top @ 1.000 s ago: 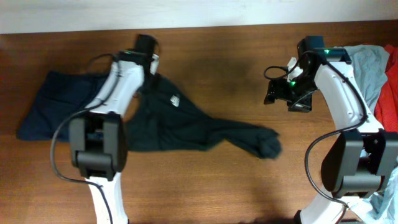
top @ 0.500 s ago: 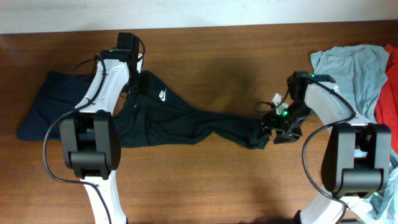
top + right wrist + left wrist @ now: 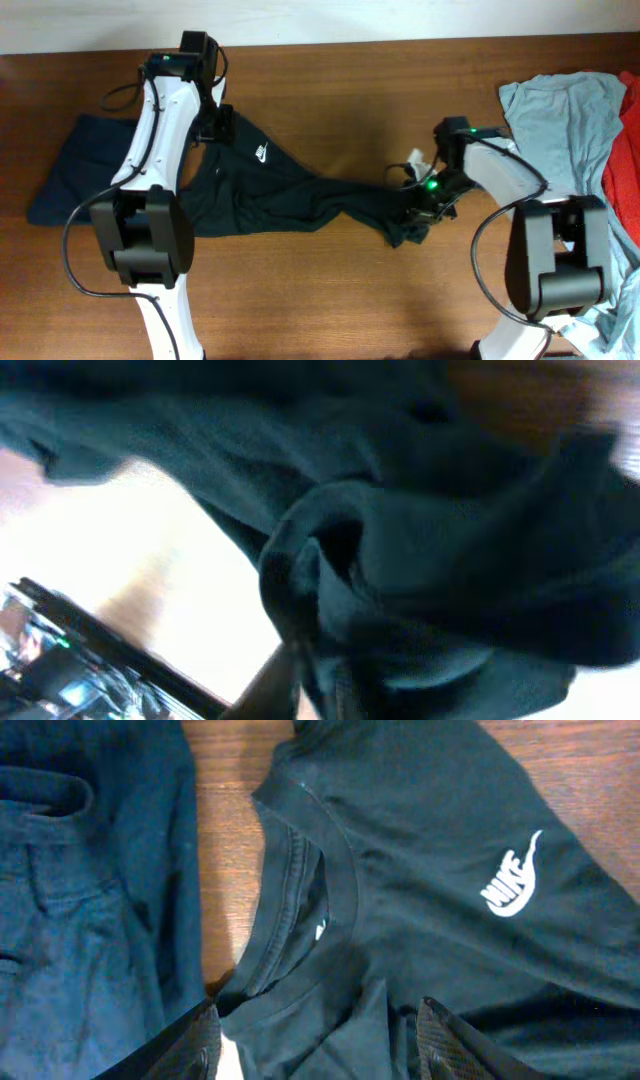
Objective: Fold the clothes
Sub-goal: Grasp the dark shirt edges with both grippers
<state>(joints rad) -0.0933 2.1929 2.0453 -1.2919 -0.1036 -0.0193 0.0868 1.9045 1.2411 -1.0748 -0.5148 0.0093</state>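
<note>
Two claws sit at opposite ends of the black T-shirt [image 3: 300, 195]. Your left claw [image 3: 325, 1045] has its fingers [image 3: 195, 1040] set well apart at the collar [image 3: 300, 910], with shirt cloth showing between them. The white chest logo [image 3: 512, 885] lies just past that claw on one side. On its other side is the dark-navy garment [image 3: 70, 920], with a strip of bare counter [image 3: 225, 840] between that garment and the shirt. Your right claw [image 3: 420, 205] is down at the shirt's bunched end. Its wrist view is filled with blurred, gathered dark cloth right up close, so you cannot tell whether its fingers are together or apart. Between the two claws the shirt runs drawn out and twisted across the counter. Well beyond your right claw, away from the shirt, a light-blue garment [image 3: 560, 115] lies spread, with a red garment [image 3: 625, 150] touching its outer side.
</note>
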